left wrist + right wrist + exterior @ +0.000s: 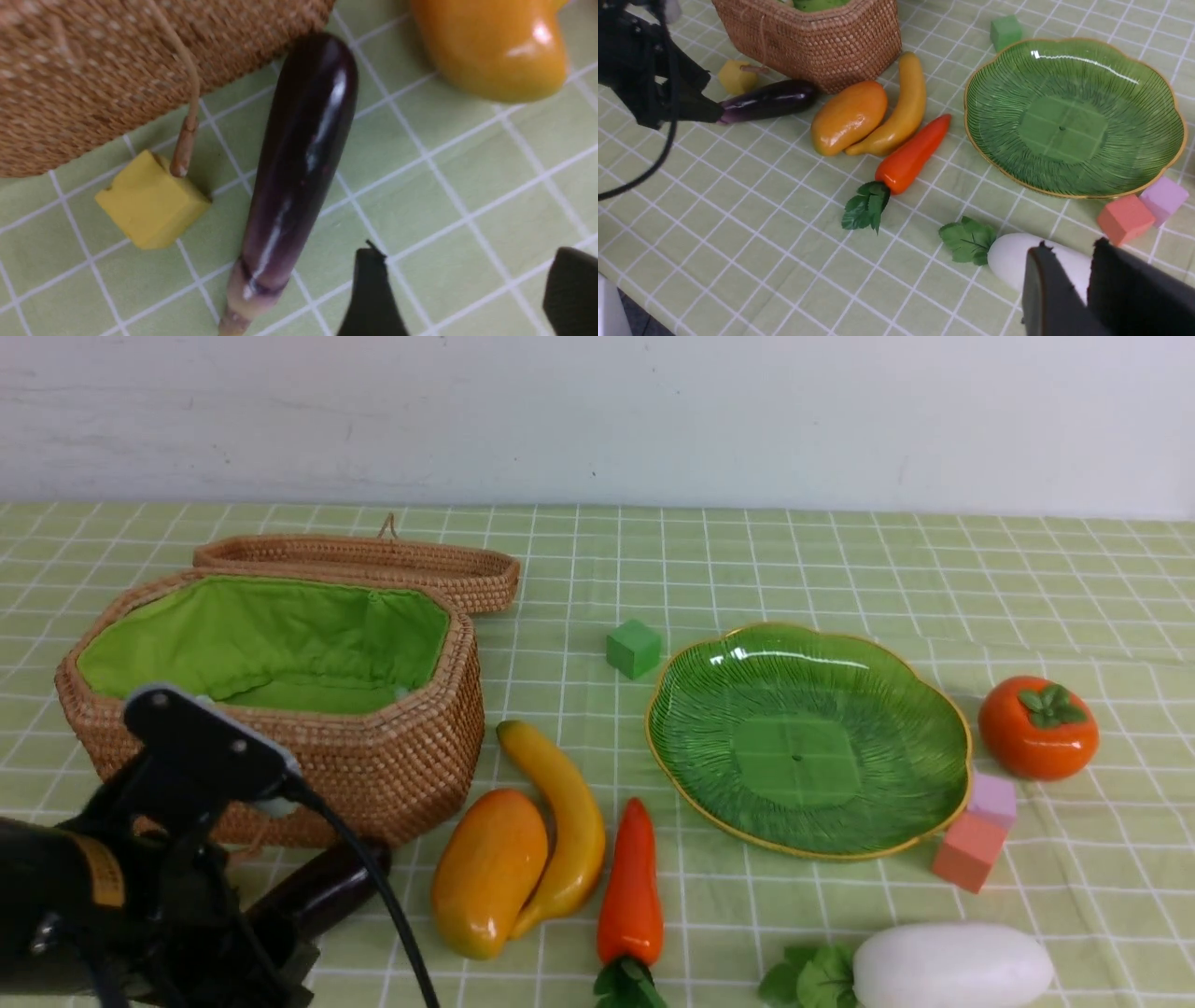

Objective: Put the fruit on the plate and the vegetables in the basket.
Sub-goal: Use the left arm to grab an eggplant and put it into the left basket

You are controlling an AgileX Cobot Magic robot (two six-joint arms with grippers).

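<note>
Nearest the robot, the right gripper (1073, 252) hangs over the white radish (952, 966). Its jaws stand close together with a slim gap and clasp nothing. The radish lies on the green checked worktop (840, 569), leaves toward the robot's left.

On the other side the left gripper (467, 261) sits low with its jaws spread wide. The dark purple eggplant (303, 154) lies just beside one finger (369, 294), outside the jaws and flat on the cloth. Its rounded end points at the wicker basket (392, 756).

Between the two arms the orange carrot (632, 882) lies with its green top toward the robot. To its left the mango (490, 870) and the banana (565, 821) lie touching each other, just beside the basket's near right corner.

A yellow cube (152, 205) sits in front of the basket wall, and the wooden toggle (184, 140) on the basket's cord rests against it.

Farther out, to the right of the basket, sits the green leaf-veined plate (812, 737). A salmon cube (969, 851) and a lilac cube (991, 800) sit at its near right rim. The persimmon (1036, 728) stands on the cloth just beyond them, near the plate's right edge.

A green cube (634, 648) sits at the plate's far left. The wicker lid (355, 565) lies behind the open basket, touching its far rim.
</note>
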